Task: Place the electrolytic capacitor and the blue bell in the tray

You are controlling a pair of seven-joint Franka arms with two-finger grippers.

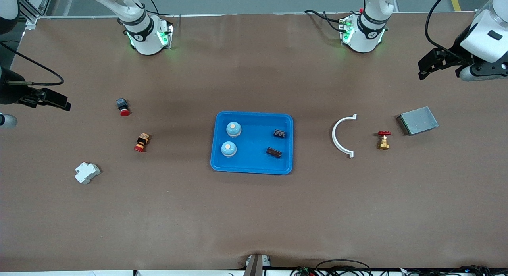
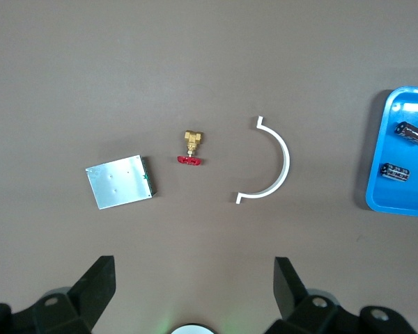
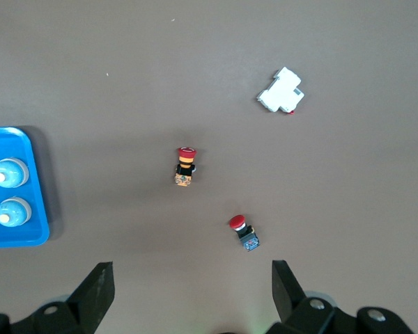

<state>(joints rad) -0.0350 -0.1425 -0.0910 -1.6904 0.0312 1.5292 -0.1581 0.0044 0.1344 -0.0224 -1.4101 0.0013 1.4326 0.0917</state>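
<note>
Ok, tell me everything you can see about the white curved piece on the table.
The white curved piece is a thin half-ring, seemingly plastic, with a short outward tab at each end. It lies flat on the brown table, its open side facing the brass valve, between that valve and the blue tray. Nothing touches it.

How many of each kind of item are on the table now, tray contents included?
Blue tray: 1
Blue bells, in tray: 2
Black capacitors, in tray: 2
Red-capped pushbuttons: 2
White breaker: 1
White curved clip: 1
Brass valve: 1
Grey metal box: 1
Total: 11
</note>
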